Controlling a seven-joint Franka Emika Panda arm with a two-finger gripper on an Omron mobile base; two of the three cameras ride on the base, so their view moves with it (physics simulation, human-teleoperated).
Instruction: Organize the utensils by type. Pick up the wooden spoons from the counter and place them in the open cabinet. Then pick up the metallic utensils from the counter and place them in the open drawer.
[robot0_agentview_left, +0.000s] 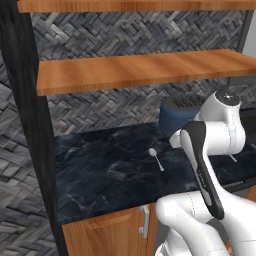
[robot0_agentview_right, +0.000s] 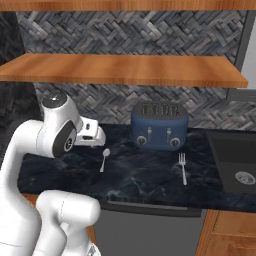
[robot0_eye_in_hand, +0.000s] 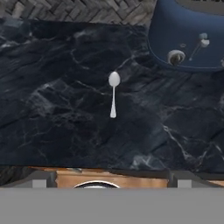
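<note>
The small silver spoon (robot0_eye_in_hand: 113, 94) lies flat and alone on the black bench (robot0_eye_in_hand: 52, 109), left of the blue toaster (robot0_eye_in_hand: 192, 35), and the wide-open, empty pincer may skid off its thin handle and flick it away.
</note>
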